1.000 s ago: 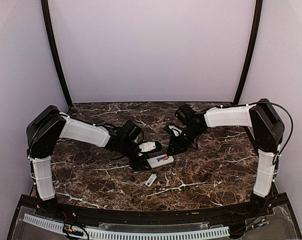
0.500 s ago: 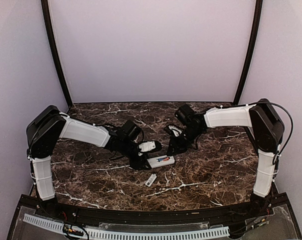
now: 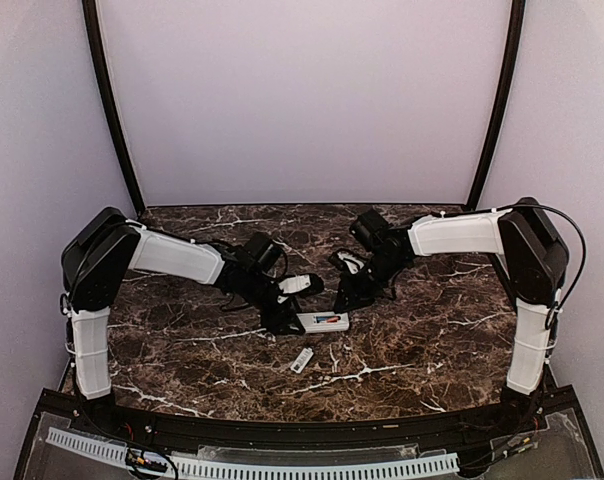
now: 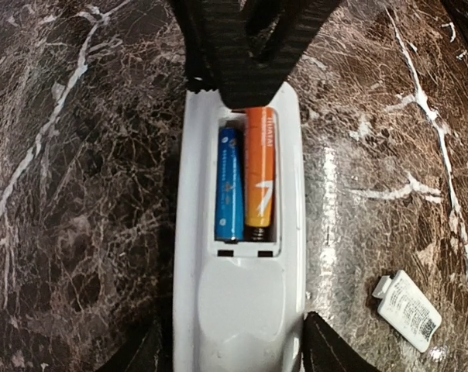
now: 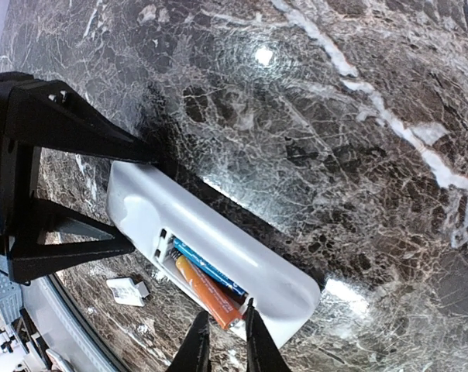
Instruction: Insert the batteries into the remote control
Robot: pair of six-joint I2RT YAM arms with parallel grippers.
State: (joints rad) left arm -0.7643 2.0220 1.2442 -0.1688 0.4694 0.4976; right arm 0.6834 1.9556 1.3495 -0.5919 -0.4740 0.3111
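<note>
The left gripper (image 4: 235,350) clamps the remote (image 4: 238,298) by its sides, bottom centre of the left wrist view. The right gripper (image 5: 225,329), fingers nearly together, is poised over the orange battery's end in the open bay, beside the blue battery (image 4: 229,182). A white piece (image 4: 408,310) lies lower right on the table (image 4: 79,194).

Both arms reach inward from their bases toward the remote control (image 3: 322,321). The left arm (image 3: 172,258) stretches low from the left of it. The left gripper (image 4: 235,353) clamps the near end of the remote control, one finger against each long side (the tips only just show in its own wrist view). The right arm (image 3: 452,232) comes in from behind and to the right of the remote control, wrist tipped downward. The right gripper (image 5: 225,339) is poised over the remote control's far end with its fingertips (image 5: 197,345) drawn almost together.
</note>
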